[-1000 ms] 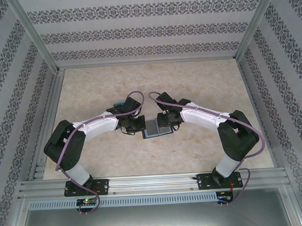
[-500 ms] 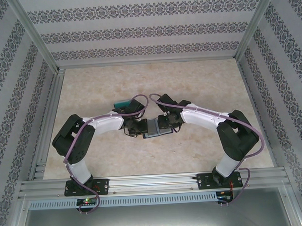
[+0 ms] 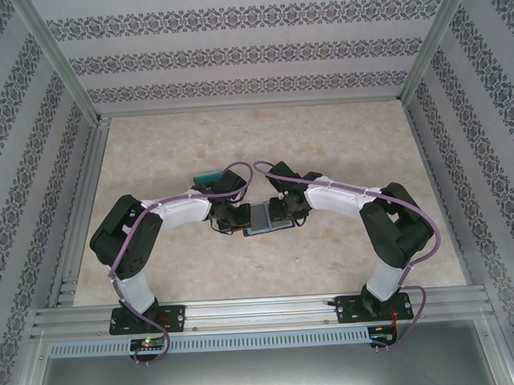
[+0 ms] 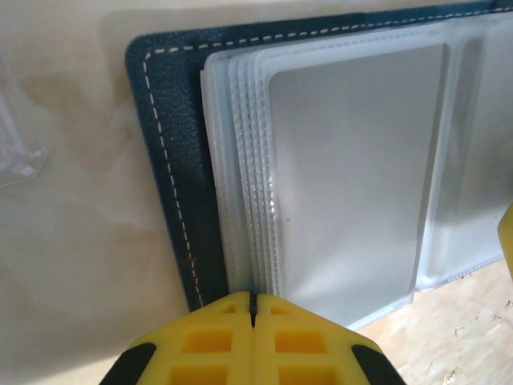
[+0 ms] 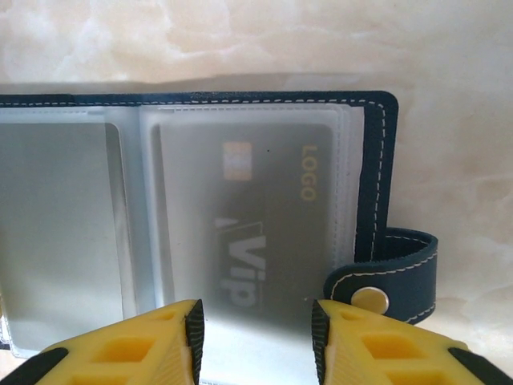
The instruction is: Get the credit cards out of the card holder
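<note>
Inside one open card holder (image 5: 377, 160) lie two credit cards (image 5: 256, 216).

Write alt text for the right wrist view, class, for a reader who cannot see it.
An open navy card holder lies on a marbled table, with a dark card marked LOGO and Vip inside its frosted right-hand sleeve. The yellow right tool is open at the bottom edge of the picture.
</note>
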Controlling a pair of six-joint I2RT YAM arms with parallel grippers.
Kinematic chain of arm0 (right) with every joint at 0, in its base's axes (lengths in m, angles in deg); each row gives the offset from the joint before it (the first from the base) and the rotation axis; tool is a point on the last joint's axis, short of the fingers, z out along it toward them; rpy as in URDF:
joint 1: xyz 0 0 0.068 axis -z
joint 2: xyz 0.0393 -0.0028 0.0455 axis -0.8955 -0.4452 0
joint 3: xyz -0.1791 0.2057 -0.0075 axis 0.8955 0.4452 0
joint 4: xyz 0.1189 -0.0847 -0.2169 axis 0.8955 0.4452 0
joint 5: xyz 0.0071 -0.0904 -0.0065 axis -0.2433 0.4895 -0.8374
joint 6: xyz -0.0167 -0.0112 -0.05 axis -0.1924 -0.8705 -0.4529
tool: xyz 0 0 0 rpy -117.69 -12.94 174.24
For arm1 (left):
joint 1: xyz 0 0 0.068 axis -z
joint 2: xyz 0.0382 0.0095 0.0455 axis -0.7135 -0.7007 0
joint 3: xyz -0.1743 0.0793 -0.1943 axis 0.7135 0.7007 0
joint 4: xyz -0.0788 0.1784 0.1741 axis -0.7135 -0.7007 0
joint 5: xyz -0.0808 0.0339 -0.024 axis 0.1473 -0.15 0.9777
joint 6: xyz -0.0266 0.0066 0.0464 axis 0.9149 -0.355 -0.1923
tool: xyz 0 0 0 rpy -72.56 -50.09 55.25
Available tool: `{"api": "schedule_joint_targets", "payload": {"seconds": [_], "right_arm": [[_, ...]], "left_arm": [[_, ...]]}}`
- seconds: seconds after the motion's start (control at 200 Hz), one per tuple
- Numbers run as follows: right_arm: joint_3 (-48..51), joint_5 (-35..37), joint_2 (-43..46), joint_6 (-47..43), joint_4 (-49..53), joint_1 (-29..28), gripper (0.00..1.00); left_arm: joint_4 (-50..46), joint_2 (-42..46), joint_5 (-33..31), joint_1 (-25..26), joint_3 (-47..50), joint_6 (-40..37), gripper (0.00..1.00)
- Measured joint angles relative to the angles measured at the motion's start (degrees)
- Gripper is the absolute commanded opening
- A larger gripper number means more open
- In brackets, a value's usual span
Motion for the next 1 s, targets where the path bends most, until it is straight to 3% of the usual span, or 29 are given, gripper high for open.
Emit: {"api": "schedule_joint_targets", "payload": {"seconds": [0.804,1.004], "right_arm": [[0.0,1.9,-1.8,0.0,0.0,0.0,0.43],[1.4,-1.9,-1.5,0.5,-2.4,0.7,0.43]], "left_arm": [[-0.5,-0.4,0.0,0.3,-0.6,0.0,0.01],[-0.5,-0.6,0.0,0.4,-0.7,0.0,0.01]]}}
